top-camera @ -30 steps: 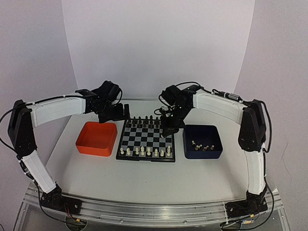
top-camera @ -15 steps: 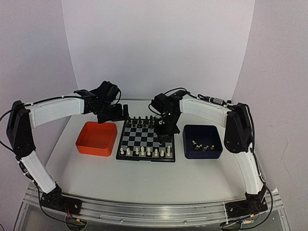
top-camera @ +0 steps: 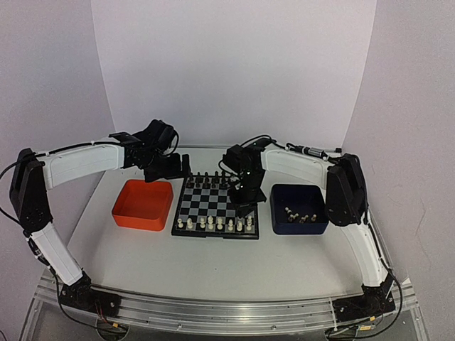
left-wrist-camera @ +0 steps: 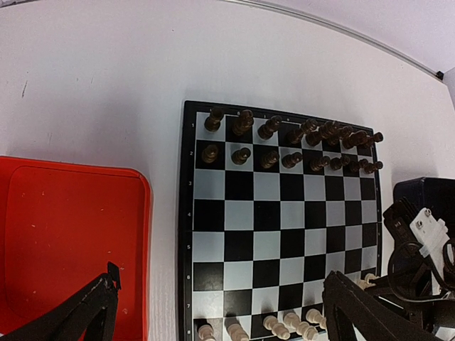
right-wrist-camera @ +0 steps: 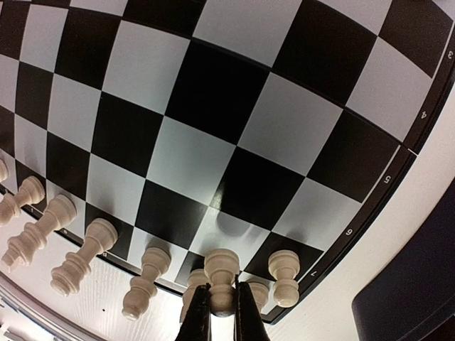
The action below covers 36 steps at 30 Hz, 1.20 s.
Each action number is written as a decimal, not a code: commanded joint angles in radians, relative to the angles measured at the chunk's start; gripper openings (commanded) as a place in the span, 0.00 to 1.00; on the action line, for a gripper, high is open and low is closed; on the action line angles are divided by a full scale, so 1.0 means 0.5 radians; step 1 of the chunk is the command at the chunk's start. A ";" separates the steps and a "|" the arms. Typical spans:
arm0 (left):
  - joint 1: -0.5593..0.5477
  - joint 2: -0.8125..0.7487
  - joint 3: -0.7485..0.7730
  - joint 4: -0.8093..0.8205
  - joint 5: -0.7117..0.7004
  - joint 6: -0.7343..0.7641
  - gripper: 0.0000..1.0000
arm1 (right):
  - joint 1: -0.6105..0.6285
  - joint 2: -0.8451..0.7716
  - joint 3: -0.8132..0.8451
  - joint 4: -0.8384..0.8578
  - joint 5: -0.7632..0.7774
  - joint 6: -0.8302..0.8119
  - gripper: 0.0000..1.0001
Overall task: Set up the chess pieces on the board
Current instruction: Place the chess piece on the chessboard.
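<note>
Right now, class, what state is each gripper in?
Left gripper: open, empty.
Right gripper: shut on a white piece.

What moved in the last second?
The right gripper, shut on a white pawn, came down over the board's near-right squares. The left gripper, orange tray, blue tray and placed pieces stayed put.

Lab: white backdrop [top-camera: 234,71], aluminium rail [top-camera: 227,311]
</note>
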 commanded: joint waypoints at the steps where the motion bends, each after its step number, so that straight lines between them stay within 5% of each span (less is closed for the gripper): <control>1: 0.013 -0.046 0.000 0.035 0.009 0.026 1.00 | 0.013 0.057 0.079 -0.062 -0.031 -0.017 0.03; 28: 0.012 -0.086 -0.027 0.016 0.008 0.022 1.00 | 0.012 0.042 0.173 -0.064 -0.050 -0.028 0.22; 36: 0.012 -0.098 -0.003 0.054 0.011 0.022 1.00 | 0.009 -0.183 0.286 -0.057 0.171 -0.114 0.37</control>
